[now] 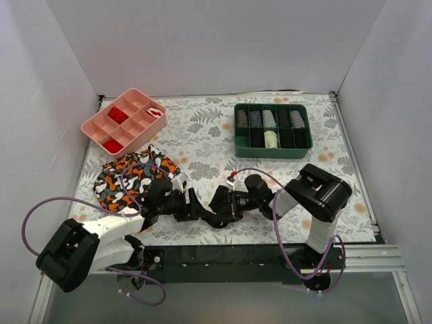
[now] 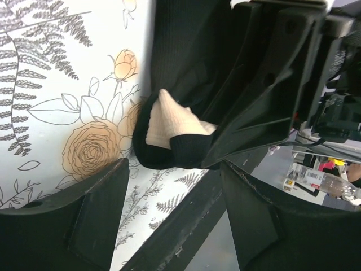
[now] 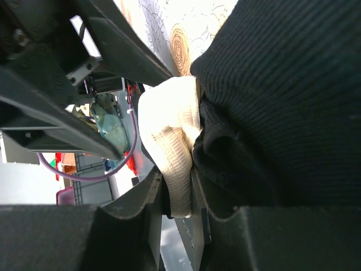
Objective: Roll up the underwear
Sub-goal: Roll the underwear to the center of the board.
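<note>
The underwear (image 1: 217, 214) is a bunched black garment with a cream waistband, lying near the table's front edge between my two grippers. My right gripper (image 1: 229, 201) is shut on it: in the right wrist view the fingers (image 3: 141, 226) pinch a fold of cream waistband (image 3: 176, 152) beside the black fabric (image 3: 282, 84). My left gripper (image 1: 194, 204) faces it from the left. In the left wrist view its jaws (image 2: 174, 169) stand wide apart and empty, just short of the underwear's folded end (image 2: 169, 135), where the cream band peeks out of the black fabric.
An orange, black and white patterned cloth (image 1: 131, 177) lies left of the left gripper. A pink divided tray (image 1: 125, 120) stands at the back left. A green divided tray (image 1: 272, 129) with rolled garments stands at the back right. The black base rail (image 1: 223, 255) runs along the near edge.
</note>
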You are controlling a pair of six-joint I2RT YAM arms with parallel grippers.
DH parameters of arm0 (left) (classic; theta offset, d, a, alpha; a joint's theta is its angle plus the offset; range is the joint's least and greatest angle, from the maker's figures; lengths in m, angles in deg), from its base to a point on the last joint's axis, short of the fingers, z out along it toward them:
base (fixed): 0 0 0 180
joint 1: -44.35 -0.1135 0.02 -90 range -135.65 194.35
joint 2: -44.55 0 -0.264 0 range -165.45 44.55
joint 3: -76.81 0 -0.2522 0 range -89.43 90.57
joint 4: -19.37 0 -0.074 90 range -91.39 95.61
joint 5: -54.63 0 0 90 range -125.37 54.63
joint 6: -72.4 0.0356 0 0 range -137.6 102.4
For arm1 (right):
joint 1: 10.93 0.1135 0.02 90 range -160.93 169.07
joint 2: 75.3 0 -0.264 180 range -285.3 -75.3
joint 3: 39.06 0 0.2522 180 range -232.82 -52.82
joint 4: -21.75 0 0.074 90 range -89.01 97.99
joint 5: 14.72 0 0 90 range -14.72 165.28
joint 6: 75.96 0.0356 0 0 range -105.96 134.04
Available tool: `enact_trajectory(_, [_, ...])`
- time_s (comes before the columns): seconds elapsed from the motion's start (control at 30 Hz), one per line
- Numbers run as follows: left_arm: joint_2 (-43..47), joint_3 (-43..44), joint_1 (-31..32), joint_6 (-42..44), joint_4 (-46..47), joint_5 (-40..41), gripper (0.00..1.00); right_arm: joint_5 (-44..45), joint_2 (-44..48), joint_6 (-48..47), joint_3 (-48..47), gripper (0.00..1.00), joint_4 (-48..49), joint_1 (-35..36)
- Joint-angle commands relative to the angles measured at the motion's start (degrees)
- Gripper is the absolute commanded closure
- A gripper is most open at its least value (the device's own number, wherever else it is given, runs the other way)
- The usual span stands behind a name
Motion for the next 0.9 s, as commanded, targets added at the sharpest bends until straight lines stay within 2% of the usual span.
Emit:
enact_trajectory(0.0, [-2.3, -1.7, 0.7, 0.4, 6.7, 0.6, 0.36, 2.3, -0.5, -0.1, 0.4, 0.99, -6.8, -0.8])
enact_trajectory(0.23, [-10.7, -2.7, 1.2, -0.8, 13.6, 0.7, 0.40, 2.7, -1.0, -1.1, 0.6, 0.99, -7.4, -1.0])
enact_trajectory(0.27, [-11.5, -2.6, 1.2, -1.1, 14.1, 0.9, 0.42, 2.7, -1.1, -1.3, 0.6, 0.99, -7.5, -1.0])
enact_trajectory(0.3, [-12.0, -2.3, 1.2, -1.1, 15.2, 0.8, 0.49, 2.8, -1.3, -1.5, 0.6, 0.99, -7.6, -1.0])
enact_trajectory(0.4, [-13.7, -1.6, 1.3, -1.1, 15.3, 0.9, 0.54, 2.6, -2.0, -1.7, 0.8, 0.99, -7.1, -1.0])
enact_trajectory(0.43, [-14.0, -1.5, 1.4, -1.1, 15.2, 1.0, 0.60, 2.6, -2.3, -1.6, 0.8, 0.99, -6.9, -0.9])
enact_trajectory(0.5, [-14.4, -1.7, 1.4, -1.1, 15.2, 1.2, 0.64, 2.5, -2.5, -1.7, 1.2, 0.99, -5.8, -1.0])
enact_trajectory(0.53, [-14.5, -2.0, 1.5, -1.3, 15.5, 1.4, 0.71, 2.4, -2.3, -2.0, 1.1, 0.99, -5.7, -1.0])
enact_trajectory(0.57, [-14.6, -2.0, 1.6, -1.4, 15.7, 1.3, 0.74, 3.0, -2.0, -3.6, 0.9, 0.98, -6.1, -0.9])
enact_trajectory(0.73, [-15.3, -0.1, 2.5, -1.5, 13.9, 2.7, 0.85, 4.7, 3.7, -13.7, -3.7, 0.77, -18.1, 1.4])
enact_trajectory(0.77, [-15.6, 0.4, 2.6, -1.3, 12.7, 2.8, 0.88, 6.9, 5.0, -15.6, -4.5, 0.72, -20.8, 2.0])
enact_trajectory(0.8, [-15.9, 1.0, 2.8, -1.2, 12.0, 2.9, 0.90, 8.7, 6.3, -20.0, -5.6, 0.62, -23.9, 2.6])
enact_trajectory(0.83, [-16.3, 1.6, 3.0, -1.1, 11.4, 3.2, 0.91, 10.8, 9.1, -22.0, -7.6, 0.58, -31.6, 4.0])
enact_trajectory(0.87, [-16.5, 2.6, 3.0, -1.1, 10.2, 3.3, 0.93, 16.2, 10.4, -23.9, -8.5, 0.53, -34.7, 4.8])
